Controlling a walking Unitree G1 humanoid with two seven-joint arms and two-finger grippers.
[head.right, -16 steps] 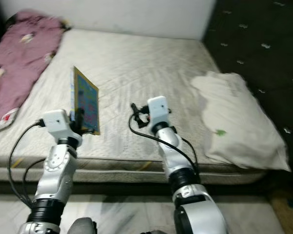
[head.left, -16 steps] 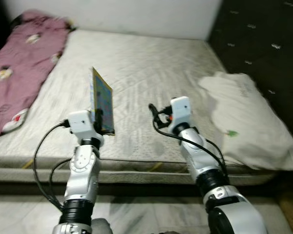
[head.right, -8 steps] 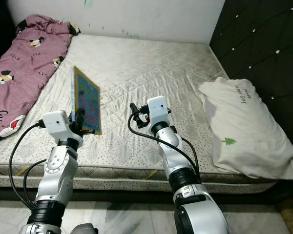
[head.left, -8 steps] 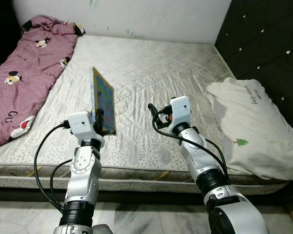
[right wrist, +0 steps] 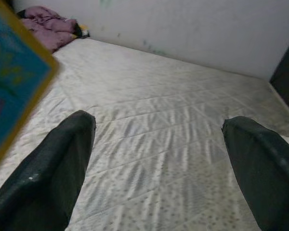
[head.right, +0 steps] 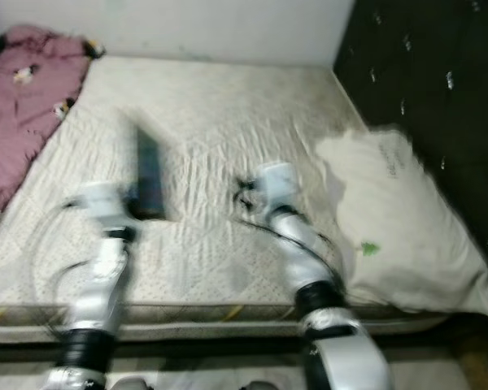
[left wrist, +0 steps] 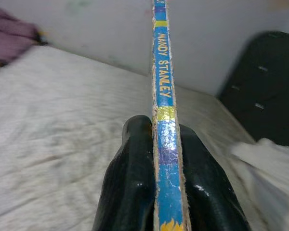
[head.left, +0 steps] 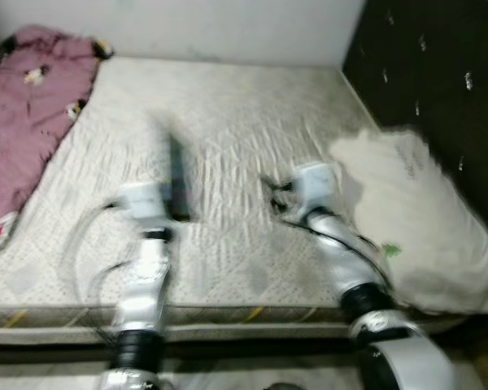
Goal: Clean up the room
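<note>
My left gripper [left wrist: 166,144] pinches the thin, stiff, probably light book [left wrist: 163,82] by its spine above the mattress [head.left: 244,122], my right gripper [right wrist: 159,144] spread wide.

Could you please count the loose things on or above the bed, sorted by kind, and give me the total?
Book, held upright in the left gripper above the mattress: 1
Pillow, white, on the bed's right side: 1
Blanket, pink, along the left side: 1
Total: 3
</note>
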